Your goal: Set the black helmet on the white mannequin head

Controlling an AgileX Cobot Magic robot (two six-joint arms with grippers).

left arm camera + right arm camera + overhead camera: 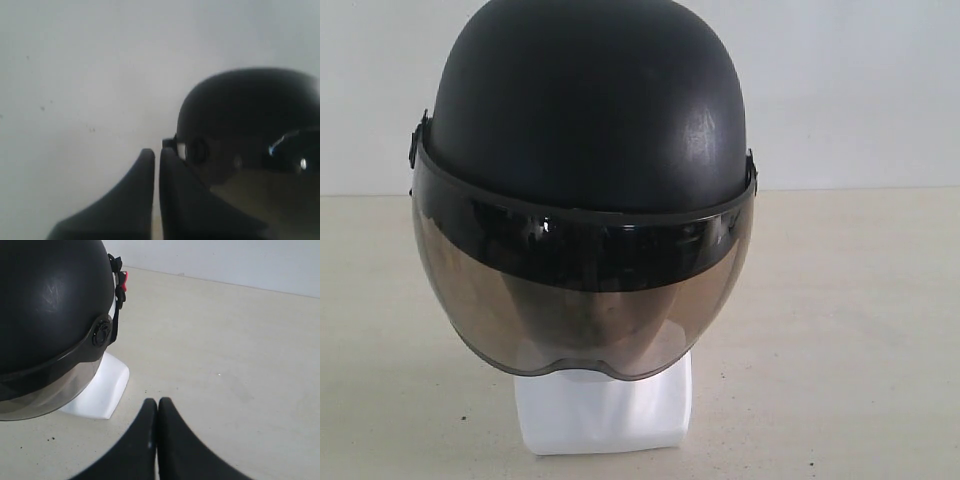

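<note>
The helmet (585, 110) is seated on the head (605, 410); both jaws, pressed together empty, are best withdrawn without brushing it.

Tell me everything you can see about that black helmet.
The black helmet is matte, rounded and open-faced, with faint scuffs on its shell. A smoky tinted visor is lowered across the front, hinged at a round side pivot; a strap with a red clip hangs beside it. It sits upright on the white mannequin head, leaving the base uncovered. In the exterior view nothing else touches it.
</note>
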